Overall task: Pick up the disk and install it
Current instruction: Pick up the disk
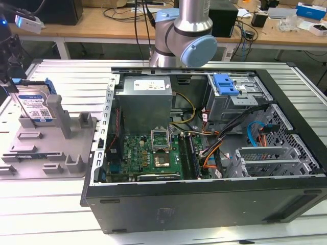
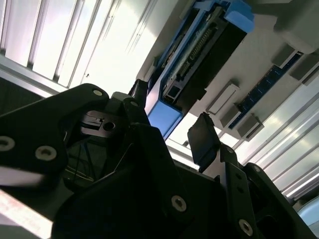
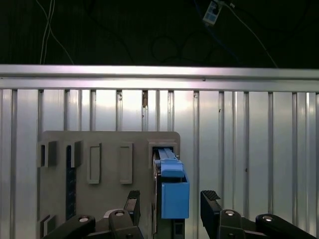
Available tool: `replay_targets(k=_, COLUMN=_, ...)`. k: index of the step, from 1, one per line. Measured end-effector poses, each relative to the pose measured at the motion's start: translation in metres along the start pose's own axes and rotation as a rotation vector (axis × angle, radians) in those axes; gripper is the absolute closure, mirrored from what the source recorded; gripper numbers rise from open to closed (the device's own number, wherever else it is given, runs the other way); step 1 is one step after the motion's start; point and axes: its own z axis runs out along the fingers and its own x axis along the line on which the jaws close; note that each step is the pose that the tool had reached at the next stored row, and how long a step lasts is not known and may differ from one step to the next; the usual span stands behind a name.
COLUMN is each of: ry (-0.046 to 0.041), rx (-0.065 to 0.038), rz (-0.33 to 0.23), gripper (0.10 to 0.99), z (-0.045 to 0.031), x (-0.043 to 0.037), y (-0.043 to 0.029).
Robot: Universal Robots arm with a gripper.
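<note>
the disk point(image 1: 38, 104) stands on edge in a slot of the grey fixture plate point(image 1: 30, 153). its white-and-blue label faces the camera in the exterior view, and its blue carrier bracket point(image 3: 173, 191) frames it. the gripper point(image 3: 171, 205) hangs directly over the disk, spread wide. in both wrist views its black fingers point(image 3: 132, 203) straddle the bracket, one on each side, each with a clear gap to it, so they grip nothing.

the fixture plate lies on a slatted metal table point(image 1: 66, 71), just beside the open computer case point(image 1: 204, 204) and on the exterior view's left of it. other raised grey blocks point(image 1: 64, 115) stand on the plate near the disk.

inside the case are a green motherboard point(image 1: 153, 153) and a grey power supply point(image 1: 145, 102). a metal drive cage point(image 1: 240, 97) topped by a blue latch point(image 1: 225, 84) sits toward the exterior view's right. the robot arm point(image 1: 184, 30) rises behind the case, in front of a wooden bench point(image 1: 102, 23).
</note>
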Motion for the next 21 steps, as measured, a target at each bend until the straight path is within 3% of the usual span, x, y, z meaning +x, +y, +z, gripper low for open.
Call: replay_targets(k=21, ry=0.0000, rx=0.000, rz=0.000, gripper=0.486, z=0.0172, x=0.0002, y=0.0034)
